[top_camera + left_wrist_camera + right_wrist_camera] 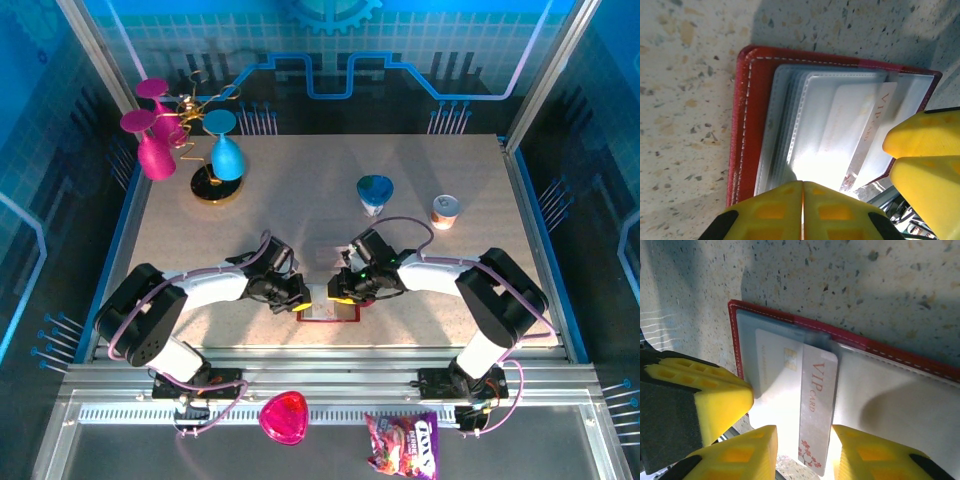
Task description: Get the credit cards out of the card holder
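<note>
The dark red card holder [326, 314] lies open on the table between both arms. Its red cover [747, 125] frames the greyish clear pockets [810, 115]. My left gripper [802, 192] is shut, its tips resting on the pockets' near edge, over the wallet's left end [300, 300]. A pale pinkish-white card marked VIP CARD [817, 405] sticks partway out of a pocket, tilted. My right gripper [805, 455] is open, one finger on either side of that card. The part of that card with a chip [775, 365] sits inside a pocket. The black and blue cards are hidden.
A blue cone-shaped cup [375, 193] and a small can [445, 210] stand behind the right arm. Pink and blue goblets on a gold stand [185, 140] fill the back left corner. A pink heart-shaped dish [284, 416] and a snack bag [402, 442] lie below the table's front rail.
</note>
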